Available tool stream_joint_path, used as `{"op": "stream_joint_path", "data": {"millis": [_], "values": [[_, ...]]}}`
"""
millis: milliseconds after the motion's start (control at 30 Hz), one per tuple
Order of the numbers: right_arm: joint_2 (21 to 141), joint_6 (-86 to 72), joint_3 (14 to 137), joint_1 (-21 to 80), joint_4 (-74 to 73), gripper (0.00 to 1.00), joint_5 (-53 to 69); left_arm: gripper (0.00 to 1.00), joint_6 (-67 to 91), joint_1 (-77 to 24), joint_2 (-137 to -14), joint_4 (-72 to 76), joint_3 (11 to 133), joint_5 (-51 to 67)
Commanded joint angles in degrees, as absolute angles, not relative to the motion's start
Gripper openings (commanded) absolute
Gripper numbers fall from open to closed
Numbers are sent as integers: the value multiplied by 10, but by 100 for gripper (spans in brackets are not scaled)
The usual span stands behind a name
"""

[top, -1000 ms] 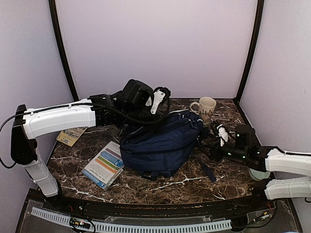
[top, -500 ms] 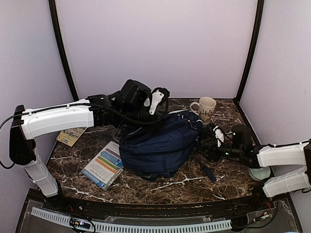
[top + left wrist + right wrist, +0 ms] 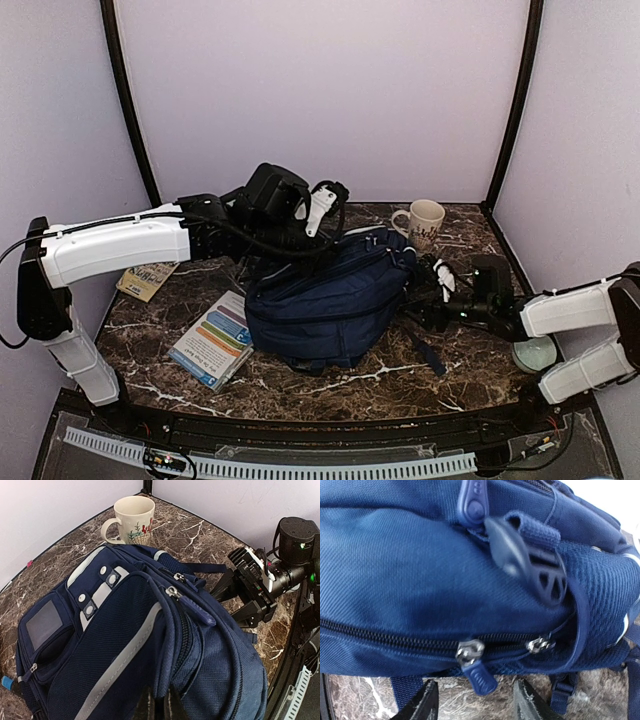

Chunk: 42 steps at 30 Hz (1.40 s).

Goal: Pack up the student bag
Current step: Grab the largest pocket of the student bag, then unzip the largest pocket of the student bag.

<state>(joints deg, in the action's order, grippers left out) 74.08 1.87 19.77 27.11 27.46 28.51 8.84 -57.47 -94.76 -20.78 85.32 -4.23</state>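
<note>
Just now the only real change, seen from above, is on the right. The right hand [image 3: 433,284] has slid in and sits close against the end of the student bag [image 3: 330,300], where a second ago it stood a little way off. Its forearm is also raised higher off the surface [image 3: 400,380]. The bag lies slumped in the middle, between the two hands, and has not shifted. The left arm [image 3: 120,245] has barely stirred.

From the left wrist, the left hand [image 3: 155,706] is pinched shut on a fold of the bag's navy fabric right at its fingertips, seemingly holding that panel taut. Ahead of it run the zips. Beyond the bag, off to this hand's right, the right hand faces the bag with its fingers spread and nothing between them. A mug [image 3: 131,520] stands past the bag's far end.

From the right wrist, the fingers [image 3: 424,702] stand parted and empty. A zip pull [image 3: 476,672] hangs just ahead, between them but untouched, and the zip it belongs to looks closed.

I judge that the approach is finished and taking hold of the pull comes next. Nothing looks packed so far, since the bag has not been opened.
</note>
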Motion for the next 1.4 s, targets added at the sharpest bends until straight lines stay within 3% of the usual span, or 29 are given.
{"op": "stream_joint_path", "data": {"millis": [0, 133, 467, 633, 900, 1367], "values": [[757, 30, 225, 260, 301, 48, 313, 0, 100, -571, -900, -189, 861, -41], [766, 29, 230, 251, 303, 44, 331, 0, 102, -571, -902, -196, 861, -40], [767, 47, 257, 242, 254, 20, 383, 0, 99, -571, -918, -207, 877, -52], [769, 48, 272, 242, 228, 0, 381, 0, 101, -570, -921, -200, 877, -53], [755, 19, 282, 242, 199, 0, 385, 0, 101, -570, -925, -192, 877, -57], [622, -65, 278, 266, 79, 0, 369, 0, 118, -570, -945, -188, 881, -70]]}}
